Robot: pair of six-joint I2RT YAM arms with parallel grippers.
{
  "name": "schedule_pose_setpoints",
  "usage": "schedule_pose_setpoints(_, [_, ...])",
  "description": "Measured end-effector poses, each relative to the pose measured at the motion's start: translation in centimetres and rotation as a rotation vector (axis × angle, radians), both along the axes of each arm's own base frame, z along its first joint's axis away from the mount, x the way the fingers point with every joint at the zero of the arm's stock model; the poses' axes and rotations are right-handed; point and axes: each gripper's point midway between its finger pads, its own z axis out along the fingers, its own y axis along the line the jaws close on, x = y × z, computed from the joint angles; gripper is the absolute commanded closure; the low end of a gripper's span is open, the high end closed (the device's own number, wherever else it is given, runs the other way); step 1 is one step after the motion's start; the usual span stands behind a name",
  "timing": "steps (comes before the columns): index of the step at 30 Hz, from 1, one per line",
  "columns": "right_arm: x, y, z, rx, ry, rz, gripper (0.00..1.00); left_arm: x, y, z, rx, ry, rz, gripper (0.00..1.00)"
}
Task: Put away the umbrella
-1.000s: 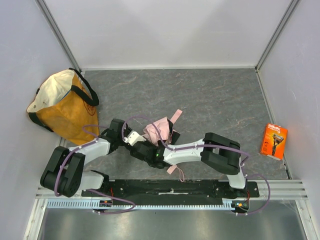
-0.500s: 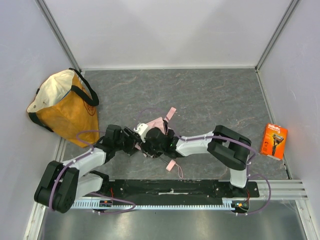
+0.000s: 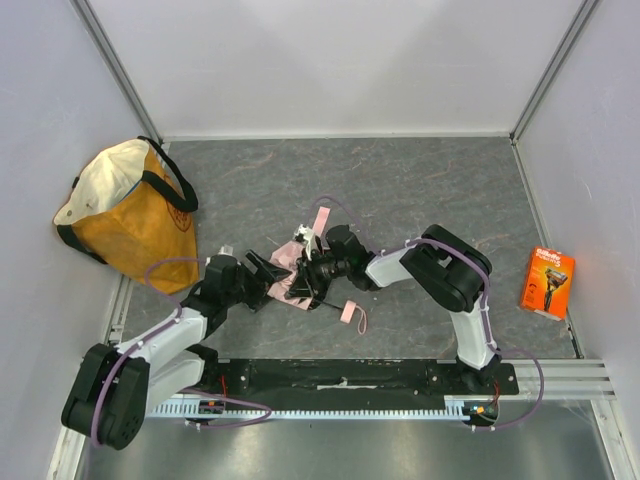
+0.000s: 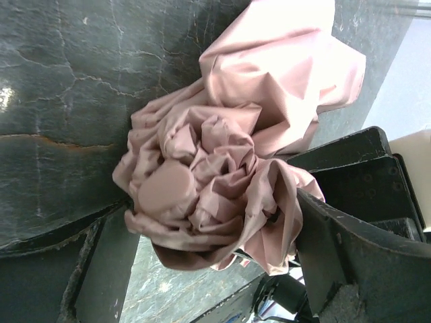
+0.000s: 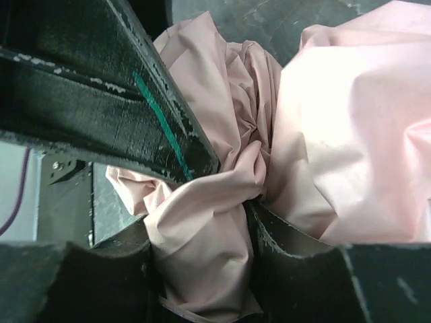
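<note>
On grey marbled tabletop, white walls, L claw spread wide; R claw pinching umbrella

A dark grey, marble-veined table surface is enclosed on three sides by plain pale walls, joined by slanting metal corner posts. An aluminium rail is seen along the near edge. Lighting is even.

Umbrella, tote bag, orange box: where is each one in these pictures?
Umbrella (image 4: 202,168): left wrist view, on the bunched pink fabric.
Tote bag (image 3: 130,240): top view, on its orange side.
Orange box (image 3: 547,282): top view, on its front face.
</note>
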Motion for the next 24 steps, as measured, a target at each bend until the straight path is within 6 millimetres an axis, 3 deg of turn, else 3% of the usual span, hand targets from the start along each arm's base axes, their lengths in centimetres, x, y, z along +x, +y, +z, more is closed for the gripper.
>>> schedule_pose_setpoints(7, [-0.8, -0.6, 0.3, 0.046, 0.091, 0.043, 1.0, 0.1, -0.1, -0.2, 0.022, 0.003, -0.02, 0.06])
schedule_pose_setpoints(11, [-0.8, -0.6, 0.4, 0.043, 0.109, 0.036, 1.0, 0.4, -0.5, -0.6, 0.01, 0.015, -0.038, 0.12])
schedule_pose_setpoints(15, [-0.5, -0.9, 0.4, 0.03, 0.134, 0.024, 1.0, 0.7, -1.2, -1.1, -0.014, 0.014, -0.054, 0.37])
schedule_pose_setpoints(21, [-0.4, -1.0, 0.4, -0.015, 0.162, 0.013, 1.0, 1.0, -1.2, -1.9, -0.037, 0.025, -0.023, 0.87])
schedule_pose_setpoints(23, [-0.5, -1.0, 0.4, -0.038, 0.172, 0.0, 0.94, 1.2, -1.2, -1.7, -0.059, 0.032, -0.003, 0.98])
schedule_pose_setpoints(24, [-0.5, -1.0, 0.3, -0.051, 0.168, -0.006, 0.89, 1.2, -1.2, -1.8, -0.057, 0.032, -0.004, 0.98])
